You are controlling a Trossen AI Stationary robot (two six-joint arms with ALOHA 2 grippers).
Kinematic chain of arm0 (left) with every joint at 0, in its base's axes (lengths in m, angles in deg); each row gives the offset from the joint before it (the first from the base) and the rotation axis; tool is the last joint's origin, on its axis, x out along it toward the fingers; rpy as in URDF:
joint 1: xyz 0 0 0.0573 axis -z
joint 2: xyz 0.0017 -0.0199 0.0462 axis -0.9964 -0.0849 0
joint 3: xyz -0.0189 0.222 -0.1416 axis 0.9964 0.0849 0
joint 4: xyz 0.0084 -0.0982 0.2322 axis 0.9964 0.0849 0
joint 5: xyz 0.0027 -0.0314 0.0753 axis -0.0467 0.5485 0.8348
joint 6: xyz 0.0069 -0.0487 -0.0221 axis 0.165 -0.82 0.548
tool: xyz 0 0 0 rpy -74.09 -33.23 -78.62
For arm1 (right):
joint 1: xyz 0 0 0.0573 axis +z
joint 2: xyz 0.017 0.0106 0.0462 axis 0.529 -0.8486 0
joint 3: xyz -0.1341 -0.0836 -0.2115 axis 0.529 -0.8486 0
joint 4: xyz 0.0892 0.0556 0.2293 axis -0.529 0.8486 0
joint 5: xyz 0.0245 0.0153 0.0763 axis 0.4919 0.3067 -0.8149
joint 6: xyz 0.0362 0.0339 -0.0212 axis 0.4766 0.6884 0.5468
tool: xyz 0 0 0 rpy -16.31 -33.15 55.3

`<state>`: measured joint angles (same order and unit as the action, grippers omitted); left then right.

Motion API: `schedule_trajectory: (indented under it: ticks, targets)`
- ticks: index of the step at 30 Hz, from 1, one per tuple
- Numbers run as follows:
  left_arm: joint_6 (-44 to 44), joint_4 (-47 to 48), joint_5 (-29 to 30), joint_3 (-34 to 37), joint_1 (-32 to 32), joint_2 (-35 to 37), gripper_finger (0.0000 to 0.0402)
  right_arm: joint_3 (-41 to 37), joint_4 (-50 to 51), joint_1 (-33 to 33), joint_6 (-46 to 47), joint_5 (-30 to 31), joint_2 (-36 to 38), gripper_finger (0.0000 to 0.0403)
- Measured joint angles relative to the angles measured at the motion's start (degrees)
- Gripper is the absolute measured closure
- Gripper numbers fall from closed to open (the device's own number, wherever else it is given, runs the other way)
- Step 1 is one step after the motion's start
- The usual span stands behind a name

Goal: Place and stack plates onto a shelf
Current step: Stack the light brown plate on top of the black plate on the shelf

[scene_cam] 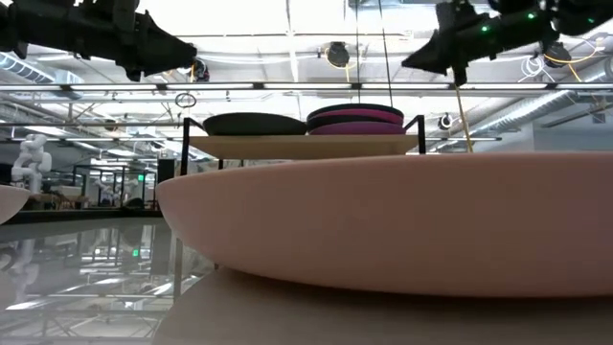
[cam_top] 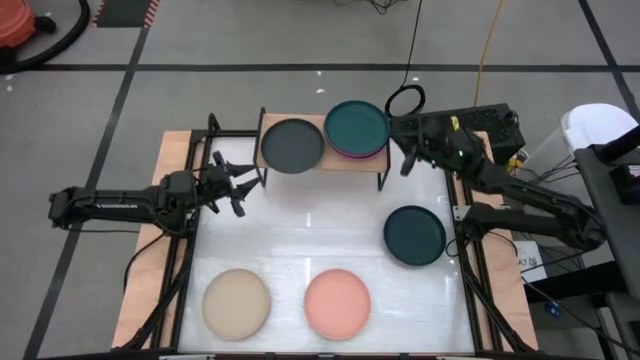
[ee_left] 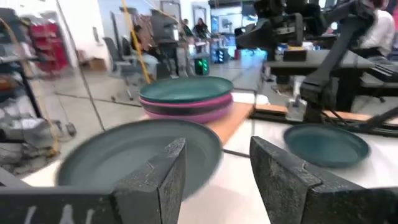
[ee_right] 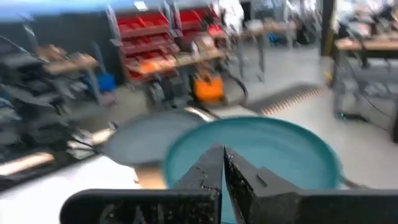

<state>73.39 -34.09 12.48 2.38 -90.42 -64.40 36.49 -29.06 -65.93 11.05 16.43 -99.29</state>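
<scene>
The shelf (cam_top: 323, 160) stands at the table's far side. On its left half lies a dark grey plate (cam_top: 293, 145). On its right half a dark teal plate (cam_top: 357, 126) tops a stack of a magenta and a purple plate (scene_cam: 354, 123). On the table lie another dark teal plate (cam_top: 414, 235), a beige plate (cam_top: 236, 302) and a salmon pink plate (cam_top: 337, 303). My left gripper (cam_top: 238, 186) is open and level, just off the shelf's left end. My right gripper (ee_right: 222, 167) is shut, beside the stack's right side and above shelf height.
The salmon pink plate (scene_cam: 383, 220) fills the foreground of the low view. Black frame rails (cam_top: 186, 270) run along the table's left and right sides. Bare white table shows between the shelf and the near plates. Cables and a box (cam_top: 490, 125) sit past the far right corner.
</scene>
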Motion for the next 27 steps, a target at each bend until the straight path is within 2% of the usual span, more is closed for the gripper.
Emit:
schedule_trajectory:
  ticks: [3, 5, 8, 11, 15, 20, 27]
  targets:
    - [-1.56, 7.02, -0.84, -3.52, 1.52, -0.73, 0.0220, -5.56, -7.76, 3.27, 0.72, 3.24, 1.65, 0.0403]
    - [-2.97, 12.51, 0.96, -7.75, 3.35, -2.97, 0.0220, -9.30, -12.75, 5.17, 1.15, 4.84, 1.93, 0.0403]
    - [-2.23, 21.43, 3.62, -14.83, 6.74, -8.30, 0.0220, -15.40, -24.55, 7.64, 1.36, 4.60, 1.42, 0.0403]
    - [-0.83, 29.57, 2.68, -20.69, 8.82, -14.29, 0.0220, -20.72, -37.14, 9.53, 1.36, 4.32, 1.21, 0.0403]
    - [-1.86, 36.27, -6.24, -25.07, 9.56, -21.64, 0.0220, -25.63, -47.37, 11.48, 1.36, 4.36, 1.23, 0.0403]
    - [-4.13, 40.94, -19.53, -25.93, 9.56, -29.19, 0.0220, -28.18, -48.95, 13.42, 1.36, 4.35, 1.16, 0.0403]
    - [-8.37, 48.64, -27.45, -26.01, 9.54, -35.79, 0.0220, -28.18, -49.31, 15.11, 0.80, 4.26, 1.18, 0.0403]
